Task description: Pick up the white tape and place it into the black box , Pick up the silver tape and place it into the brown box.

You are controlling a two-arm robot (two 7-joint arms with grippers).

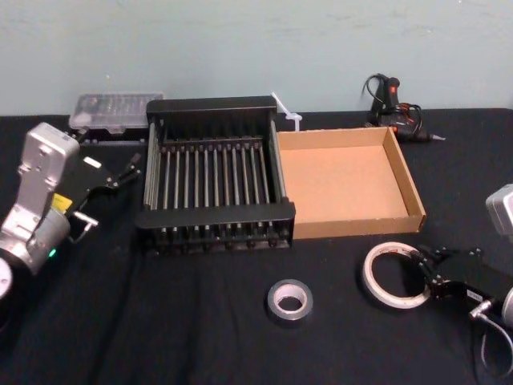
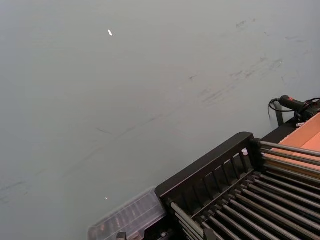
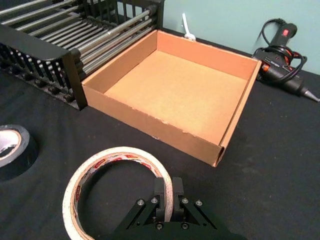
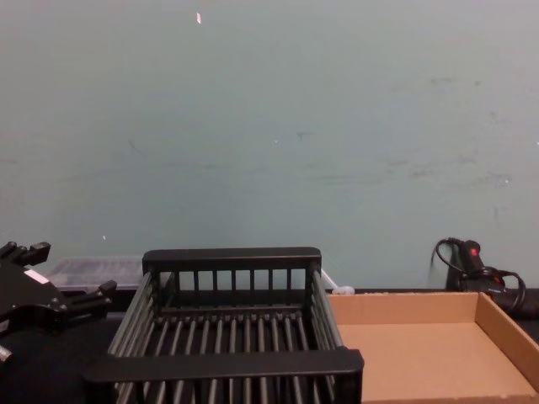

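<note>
Right gripper (image 3: 166, 196) clamped on flat white tape (image 3: 118, 186) ring's rim; left gripper (image 1: 108, 188) spread.

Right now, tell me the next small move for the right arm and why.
Probably lift the white tape straight up off the table. The right gripper already has its fingers closed across the roll's wall, one inside the ring and one outside. The roll lies flat on the black cloth, and the black box is empty. The left gripper sits parked beside the box's left side.

Glue gun (image 1: 398, 108) back right; clear case (image 1: 112, 111) back left.
</note>
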